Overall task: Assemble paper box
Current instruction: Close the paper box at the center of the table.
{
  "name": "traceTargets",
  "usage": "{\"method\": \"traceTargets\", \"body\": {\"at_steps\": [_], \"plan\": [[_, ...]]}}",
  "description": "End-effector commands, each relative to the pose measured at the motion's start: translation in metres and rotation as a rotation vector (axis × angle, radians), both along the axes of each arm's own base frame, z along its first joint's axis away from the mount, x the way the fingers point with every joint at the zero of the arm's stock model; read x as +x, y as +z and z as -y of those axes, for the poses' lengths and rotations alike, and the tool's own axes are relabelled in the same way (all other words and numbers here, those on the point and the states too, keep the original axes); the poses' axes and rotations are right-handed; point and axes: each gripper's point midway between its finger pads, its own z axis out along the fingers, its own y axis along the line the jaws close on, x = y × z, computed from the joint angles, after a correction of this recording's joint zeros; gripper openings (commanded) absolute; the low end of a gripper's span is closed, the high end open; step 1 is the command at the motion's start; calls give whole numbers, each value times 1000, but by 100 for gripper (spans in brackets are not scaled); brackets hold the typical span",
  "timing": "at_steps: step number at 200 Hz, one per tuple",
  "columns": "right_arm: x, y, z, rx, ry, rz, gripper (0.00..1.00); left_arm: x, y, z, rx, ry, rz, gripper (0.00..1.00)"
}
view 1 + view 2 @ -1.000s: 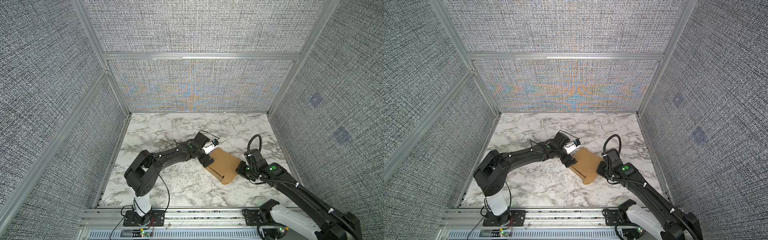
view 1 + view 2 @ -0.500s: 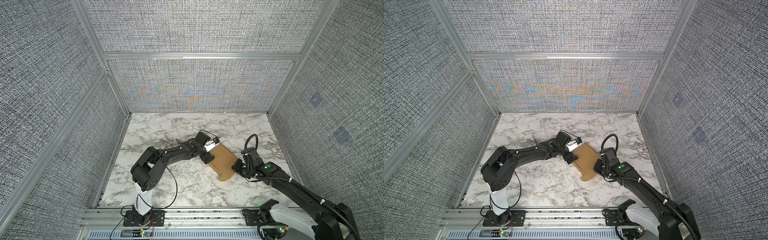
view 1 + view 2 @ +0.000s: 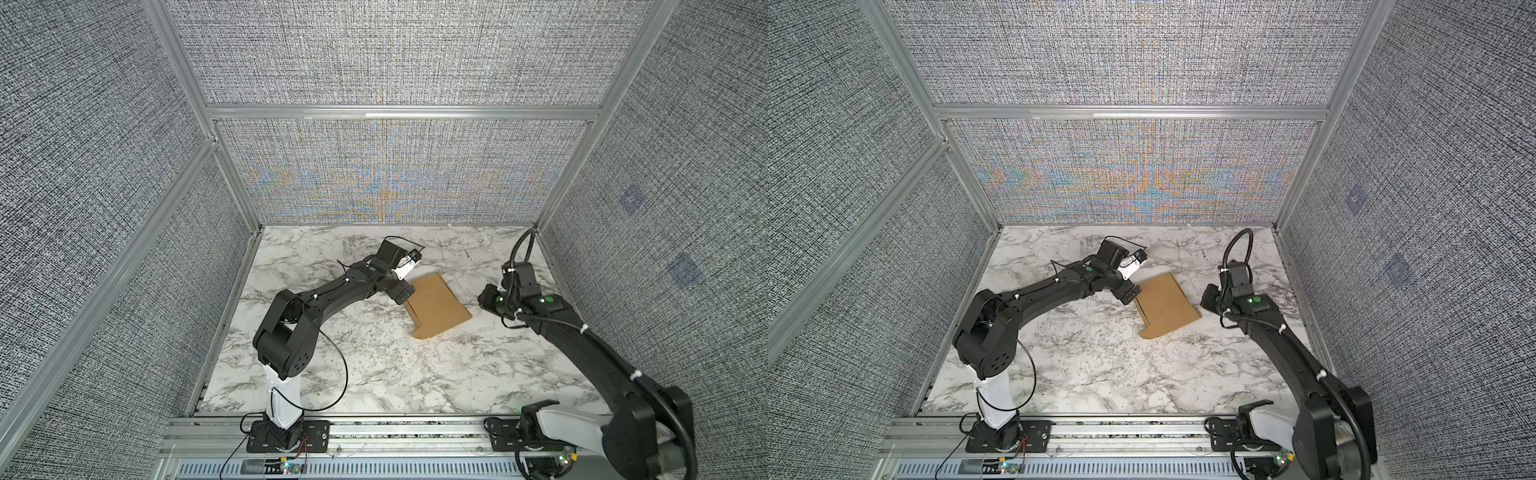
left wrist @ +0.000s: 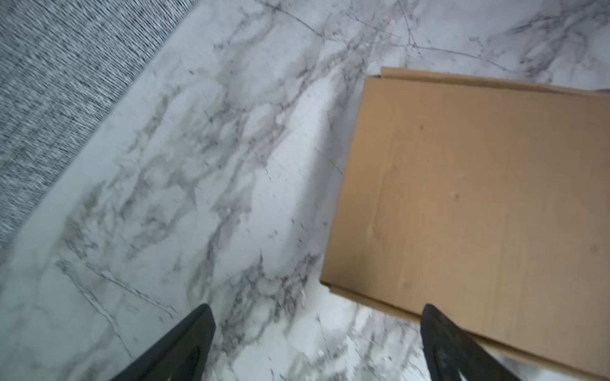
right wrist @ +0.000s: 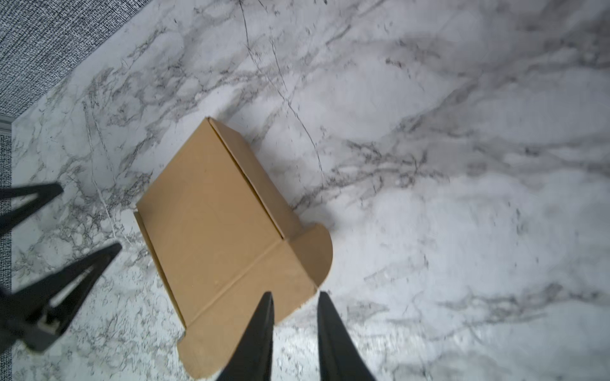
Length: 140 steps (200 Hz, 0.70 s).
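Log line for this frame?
paper box: flat on table, tabs out | left gripper: open, at its edge | right gripper: slightly open, empty, off it

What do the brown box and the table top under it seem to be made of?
The paper box: tan cardboard, matte, probably corrugated; creased fold lines and raw cut edges show. The table top: white with grey veins, marble-look; real stone or printed laminate cannot be told.

One paper box; two end effectors: left end effector, right end effector; one marble table.
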Motion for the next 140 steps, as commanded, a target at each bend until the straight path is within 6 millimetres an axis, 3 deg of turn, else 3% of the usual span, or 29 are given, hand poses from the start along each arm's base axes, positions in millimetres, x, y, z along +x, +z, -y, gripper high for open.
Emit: {"method": "traceTargets", "body": {"at_steps": [1,29,66,91,122,140], "plan": [[40,17,-21,3,188,92,31,-21,-3,-3,-140,112,-152,100],[78,7,-46,82,294,61,32,-43,-13,9,-290,152,-294,99],[99,-26,-68,183,349,-15,31,-50,-20,36,-411,143,-464,88],[96,-43,-77,258,344,-42,26,-44,-28,42,-415,147,-495,75],[76,-68,-78,294,317,-115,25,-38,-36,41,-408,160,-507,72],[64,-68,-78,288,322,-124,24,-35,-38,43,-414,151,-519,68]]}}
